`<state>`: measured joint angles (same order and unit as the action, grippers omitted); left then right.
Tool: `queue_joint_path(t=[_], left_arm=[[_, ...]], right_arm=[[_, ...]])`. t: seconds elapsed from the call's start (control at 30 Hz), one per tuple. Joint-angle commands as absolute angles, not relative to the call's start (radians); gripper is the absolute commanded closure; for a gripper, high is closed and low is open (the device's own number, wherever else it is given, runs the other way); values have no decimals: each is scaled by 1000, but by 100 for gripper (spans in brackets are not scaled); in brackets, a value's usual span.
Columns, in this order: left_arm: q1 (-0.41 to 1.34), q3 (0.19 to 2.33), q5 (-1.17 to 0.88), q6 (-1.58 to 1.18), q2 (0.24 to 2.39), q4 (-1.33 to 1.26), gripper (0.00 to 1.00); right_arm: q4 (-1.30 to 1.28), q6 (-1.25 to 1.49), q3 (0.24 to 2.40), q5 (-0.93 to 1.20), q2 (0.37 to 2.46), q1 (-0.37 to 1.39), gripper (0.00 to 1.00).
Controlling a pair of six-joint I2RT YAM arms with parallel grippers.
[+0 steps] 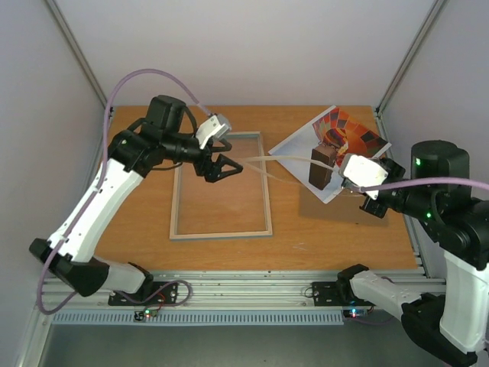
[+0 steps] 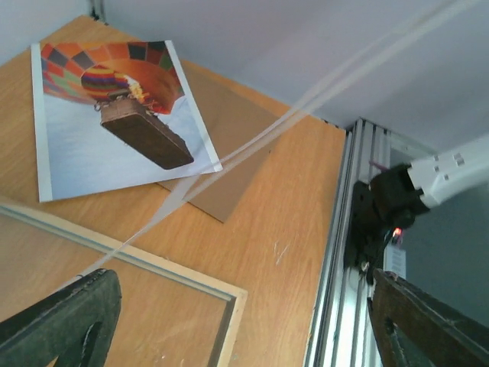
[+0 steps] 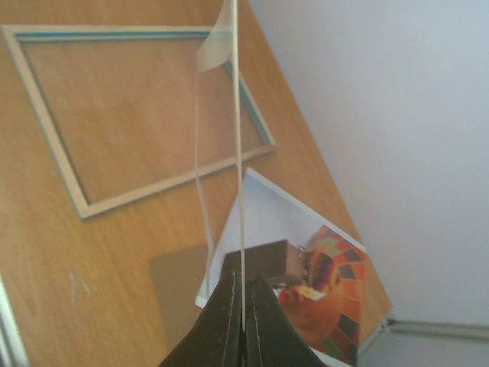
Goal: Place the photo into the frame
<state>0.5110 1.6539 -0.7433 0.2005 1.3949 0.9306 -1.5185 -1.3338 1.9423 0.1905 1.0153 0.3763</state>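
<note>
- None of the loading looks done yet. The photo (image 1: 348,131) lies flat on the tabletop (image 1: 328,229), just below and beyond your right tool (image 1: 341,166), with one corner almost touching the frame (image 1: 221,233).
- One dark brown balloon basket is printed in the photo, right beside the right tool's tip. A flat brown backing board (image 2: 229,122) pokes out from under the photo's edge.
- Your right tool is pressed together on a thin pale sheet (image 3: 215,47), which you see edge-on. The sheet stretches away from that tool toward the left one. It may be a mat, but you cannot tell from these views.
- Your left tool (image 1: 224,170) is spread wide and holds nothing. It hangs above the frame's far end, with the sheet's free end close in front of it. Whether they touch is unclear.
- The frame lies flat beneath the left tool, with only wood grain showing through its opening.
- By my judgement nearly everything is left for you. The pale sheet has to be dealt with. Then the photo must cross from the right tool's side to the frame under the left tool.
- The tabletop is orange-brown wood grain with a few faint scratches.
- An aluminium rail (image 1: 252,289) runs along the near edge behind both tools.
- Plain pale walls (image 1: 244,46) close in the space, with metal struts in the far corners.
</note>
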Motion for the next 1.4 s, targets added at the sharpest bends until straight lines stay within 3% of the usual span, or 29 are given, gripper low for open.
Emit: queue_joint_path(t=[0.0, 0.27, 0.6, 0.67, 0.87, 0.9, 0.97, 1.0, 1.13, 1.23, 1.37], left_arm=[[585, 1707, -670, 405, 1318, 1054, 13], [715, 1775, -469, 436, 1353, 1075, 23], [836, 1938, -416, 557, 1485, 1169, 36], [853, 1935, -414, 560, 1498, 1170, 45], [868, 1924, -445, 519, 1510, 1129, 99], [868, 1914, -459, 500, 1502, 1113, 100], [868, 1886, -485, 439, 1485, 1070, 100], [862, 1873, -497, 399, 1478, 1040, 100], [778, 1796, -639, 194, 1463, 907, 100], [660, 1683, -818, -49, 1466, 744, 100], [564, 1514, -899, -302, 1493, 511, 100]], right_arm=[[-1601, -1362, 2002, 336, 1077, 382, 99], [-1665, -1414, 2045, 444, 1124, 382, 99], [-1698, -1440, 2038, 452, 1115, 382, 99], [-1697, -1440, 2033, 451, 1111, 382, 99], [-1663, -1417, 1984, 414, 1084, 382, 99], [-1646, -1400, 1973, 404, 1079, 382, 97], [-1589, -1339, 1949, 370, 1071, 382, 89], [-1550, -1294, 1937, 345, 1067, 382, 80], [-1403, -1128, 1905, 284, 1061, 382, 29], [-1307, -1016, 1906, 277, 1076, 380, 3], [-1249, -872, 1993, 312, 1153, 361, 2]])
